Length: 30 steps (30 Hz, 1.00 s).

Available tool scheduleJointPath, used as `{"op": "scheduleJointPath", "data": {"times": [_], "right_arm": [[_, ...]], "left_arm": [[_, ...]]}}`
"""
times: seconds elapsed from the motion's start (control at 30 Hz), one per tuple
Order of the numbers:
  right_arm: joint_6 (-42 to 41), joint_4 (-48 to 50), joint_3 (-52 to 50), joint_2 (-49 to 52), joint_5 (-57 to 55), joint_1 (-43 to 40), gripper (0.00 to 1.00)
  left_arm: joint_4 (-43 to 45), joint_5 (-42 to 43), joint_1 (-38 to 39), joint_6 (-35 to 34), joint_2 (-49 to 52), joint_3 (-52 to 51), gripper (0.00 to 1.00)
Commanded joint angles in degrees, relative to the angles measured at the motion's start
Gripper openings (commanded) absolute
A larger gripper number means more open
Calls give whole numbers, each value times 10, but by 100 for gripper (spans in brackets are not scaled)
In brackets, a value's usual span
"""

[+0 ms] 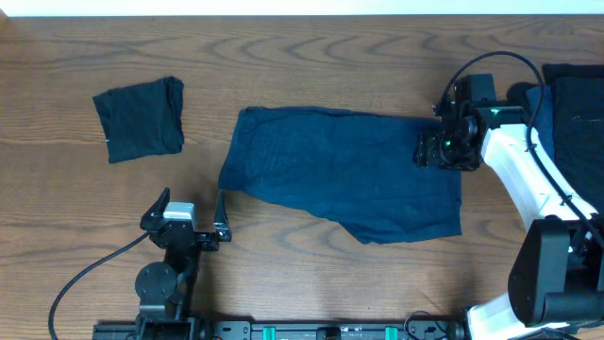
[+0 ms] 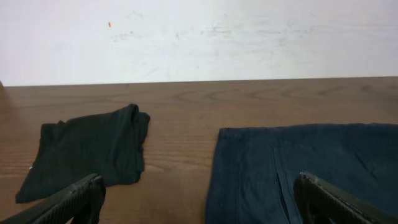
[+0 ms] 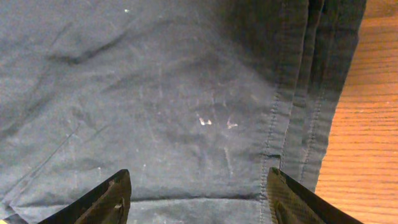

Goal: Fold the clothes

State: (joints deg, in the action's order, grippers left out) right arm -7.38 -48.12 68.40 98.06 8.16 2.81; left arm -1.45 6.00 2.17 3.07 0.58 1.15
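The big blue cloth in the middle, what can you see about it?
The big blue cloth is dark navy, soft and plain, with stitched hems stacked in layers along its right edge. It lies spread nearly flat in the middle of the wooden table, lightly wrinkled, its bottom edge slanting lower on the right. The right gripper hangs over its right edge with open fingers, not pinching it.

Readable text: none
No lettering, label or number legible on the flat navy cloth garment point(image 1: 344, 170) or the brown wooden table point(image 1: 283, 57)
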Motion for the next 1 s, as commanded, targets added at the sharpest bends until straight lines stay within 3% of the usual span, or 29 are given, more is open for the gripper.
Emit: {"op": "scheduleJointPath", "data": {"times": [0.0,0.97], "right_arm": [[2,1,-3,-3,3,-1,68],[2,3,-3,-3,2,-1,69]], "left_arm": [[-19,9,3,5,-3,-9,98],[-19,9,3,5,-3,-9,98]]}}
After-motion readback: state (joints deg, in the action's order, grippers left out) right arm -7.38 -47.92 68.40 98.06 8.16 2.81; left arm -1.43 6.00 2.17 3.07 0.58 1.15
